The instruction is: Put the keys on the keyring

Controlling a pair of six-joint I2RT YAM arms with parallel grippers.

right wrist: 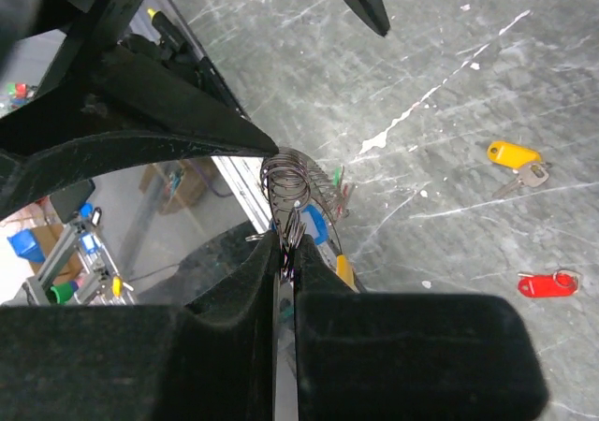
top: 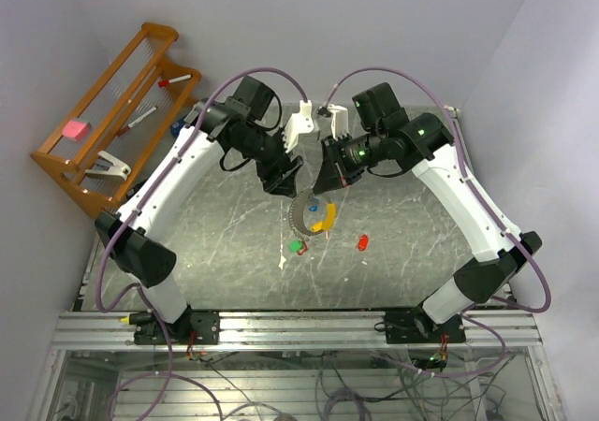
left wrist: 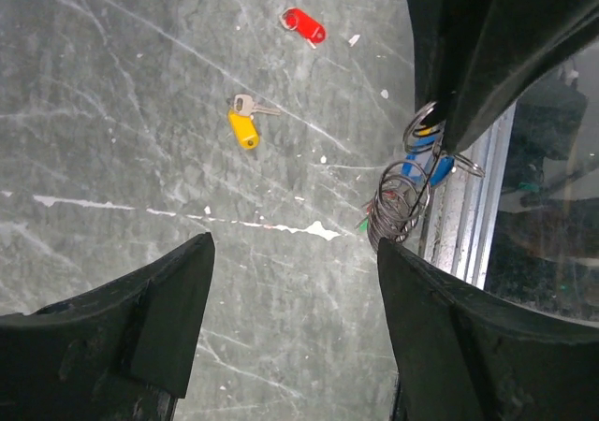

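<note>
The right gripper (right wrist: 286,251) is pinched tight on the keyring (right wrist: 285,185), a bunch of thin silvery wire loops held up off the grey marbled table (left wrist: 112,112) with nothing else supporting it. In the right wrist view the loops fan out just beyond the closed fingertips. A blue key (left wrist: 437,169) sits among the coils, close under the right gripper's fingers, and a sliver of green shows at the ring's lower edge, too small to name.

The left gripper (left wrist: 295,245) stands wide apart and holds nothing. Its two dark fingers (left wrist: 159,318) frame the bottom of its own view with bare table between them, and the ring hangs just above and inside its right-hand finger, near but not touching it.

Two keys lie loose on the table, well apart from the ring. One is a yellow-tagged key (left wrist: 243,128) with its silver blade angled beside the tag; the other is a red-tagged key (left wrist: 304,25) farther out, its small ring at one end.

From overhead the two grippers meet nose to nose over the middle of the table. A green key (top: 296,246) hangs from the ring just below them, on the near side.
</note>
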